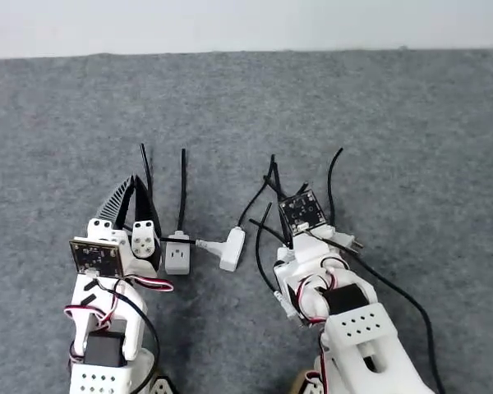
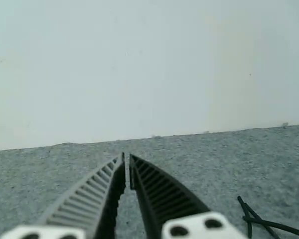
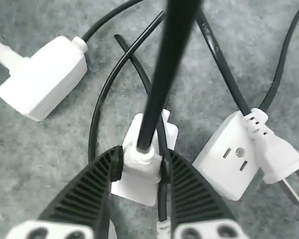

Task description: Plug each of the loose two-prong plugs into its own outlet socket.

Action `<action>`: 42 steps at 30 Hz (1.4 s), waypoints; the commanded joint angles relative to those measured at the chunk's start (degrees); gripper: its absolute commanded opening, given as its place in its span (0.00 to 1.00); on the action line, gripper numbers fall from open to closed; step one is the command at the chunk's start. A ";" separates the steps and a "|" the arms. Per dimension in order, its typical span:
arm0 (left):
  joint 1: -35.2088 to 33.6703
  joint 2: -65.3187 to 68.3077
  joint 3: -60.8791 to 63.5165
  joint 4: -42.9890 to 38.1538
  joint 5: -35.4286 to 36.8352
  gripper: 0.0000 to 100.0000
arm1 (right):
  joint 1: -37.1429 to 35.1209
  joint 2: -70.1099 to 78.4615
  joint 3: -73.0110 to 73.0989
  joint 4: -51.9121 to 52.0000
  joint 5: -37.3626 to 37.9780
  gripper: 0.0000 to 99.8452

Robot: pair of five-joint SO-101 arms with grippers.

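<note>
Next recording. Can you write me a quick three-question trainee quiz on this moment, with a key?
1. True or false: the left gripper is shut on a plug.
2. What sits between the fingers of the right gripper? A) a white plug B) a screwdriver C) nothing
3. How many prongs show on the loose plug lying beside the socket?

Key: 1 false, it is shut on nothing. 2 A. 3 two, both outside the socket.

Bright, even light; soft shadows.
</note>
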 commanded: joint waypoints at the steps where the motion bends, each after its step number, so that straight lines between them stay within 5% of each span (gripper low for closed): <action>1: 0.26 0.26 -0.57 -1.67 0.35 0.01 | 1.01 1.27 1.41 2.07 3.34 0.01; 13: 0.26 0.26 -0.57 -1.67 0.35 0.01 | 6.99 1.27 1.41 9.45 12.22 0.01; 42: 2.90 0.44 -0.57 1.23 0.18 0.01 | 1.54 1.27 2.64 11.47 12.22 0.01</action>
